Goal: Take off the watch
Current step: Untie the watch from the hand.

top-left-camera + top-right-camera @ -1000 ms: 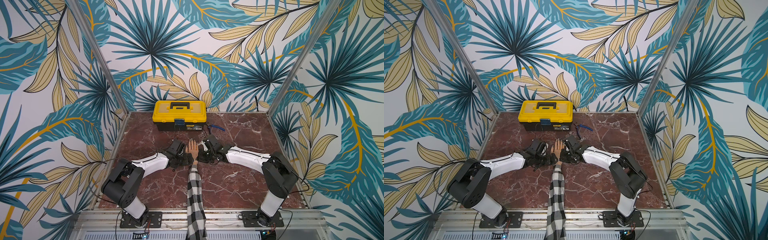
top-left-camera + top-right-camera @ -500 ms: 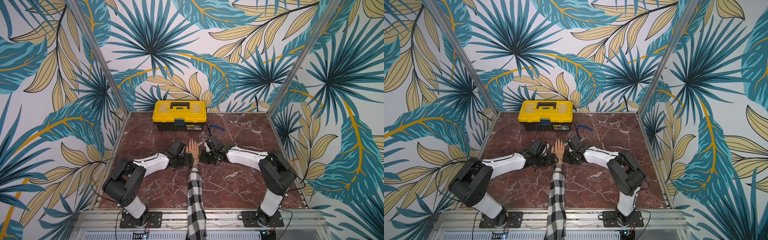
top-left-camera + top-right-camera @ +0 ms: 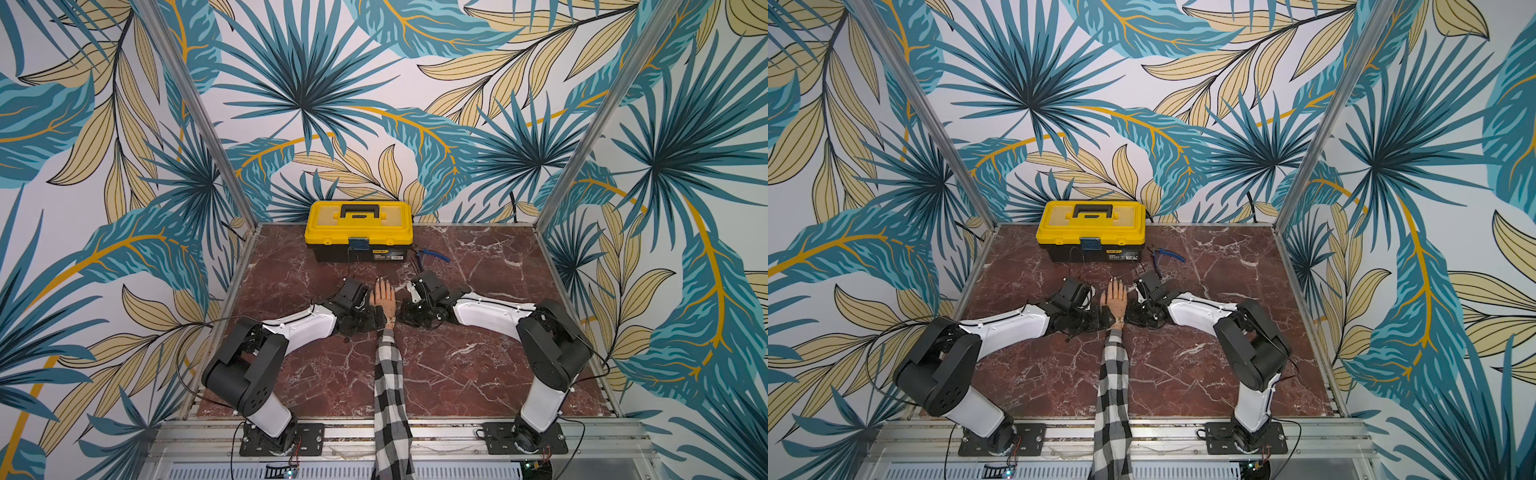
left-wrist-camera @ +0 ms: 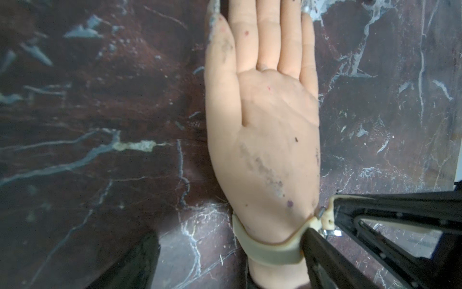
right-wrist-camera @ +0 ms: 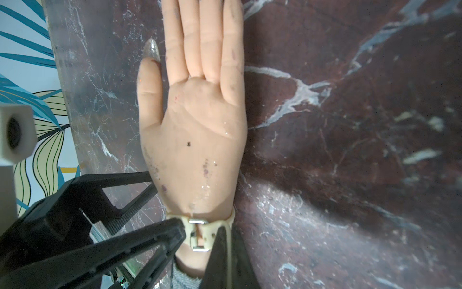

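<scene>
A mannequin hand (image 3: 384, 297) lies palm up on the marble table, and the watch (image 4: 267, 251) circles its wrist with a cream strap. The watch's face is hidden; its metal buckle (image 5: 198, 221) faces up. In both top views the watch (image 3: 390, 320) shows only as a pale speck between the two grippers. My left gripper (image 4: 227, 235) is open and straddles the wrist, with one fingertip (image 5: 178, 226) against the strap beside the buckle. My right gripper (image 5: 226, 235) is shut on the strap's loose tail, on the other side of the wrist.
A yellow toolbox (image 3: 359, 230) stands at the back of the table. Blue-handled pliers (image 3: 432, 254) lie just to its right. The checked sleeve (image 3: 390, 395) of the mannequin arm runs from the wrist to the front edge, between my two arms.
My left gripper's jaws have spread wider around the wrist. The right gripper has stayed shut and has shifted slightly to the right.
</scene>
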### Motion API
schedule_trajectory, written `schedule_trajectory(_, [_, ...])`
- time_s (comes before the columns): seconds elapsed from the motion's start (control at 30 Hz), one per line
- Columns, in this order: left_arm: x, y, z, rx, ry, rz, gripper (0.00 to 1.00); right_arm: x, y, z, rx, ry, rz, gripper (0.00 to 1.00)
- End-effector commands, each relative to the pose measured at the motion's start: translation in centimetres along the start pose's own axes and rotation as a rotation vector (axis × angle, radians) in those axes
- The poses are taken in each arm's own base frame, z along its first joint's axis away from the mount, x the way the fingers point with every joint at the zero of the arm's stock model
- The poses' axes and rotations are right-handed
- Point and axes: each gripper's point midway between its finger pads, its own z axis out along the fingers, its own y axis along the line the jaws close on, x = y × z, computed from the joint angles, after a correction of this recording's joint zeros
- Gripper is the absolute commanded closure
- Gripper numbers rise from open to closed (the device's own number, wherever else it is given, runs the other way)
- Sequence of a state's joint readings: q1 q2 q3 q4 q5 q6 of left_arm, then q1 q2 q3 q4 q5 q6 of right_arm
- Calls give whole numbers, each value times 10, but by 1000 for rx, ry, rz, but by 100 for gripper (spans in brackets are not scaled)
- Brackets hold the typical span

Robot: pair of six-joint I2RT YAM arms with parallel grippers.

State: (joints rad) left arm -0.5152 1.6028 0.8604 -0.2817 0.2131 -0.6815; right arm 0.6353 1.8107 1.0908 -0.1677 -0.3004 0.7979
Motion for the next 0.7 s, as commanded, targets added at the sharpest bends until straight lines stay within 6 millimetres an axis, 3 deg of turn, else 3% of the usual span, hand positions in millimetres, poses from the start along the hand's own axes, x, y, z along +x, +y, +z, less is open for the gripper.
schedule_trajectory(0.0, [-18, -17, -16, 33, -43, 11, 8, 5, -4, 7, -7, 6, 12, 100])
schedule_trajectory(0.23, [-27, -38, -18, 71, -50, 36, 7, 4, -3, 8, -15, 3, 12, 100])
schedule_trajectory(0.67, [-20, -29, 2, -16, 0, 52, 8, 5, -4, 11, -18, 6, 14, 100])
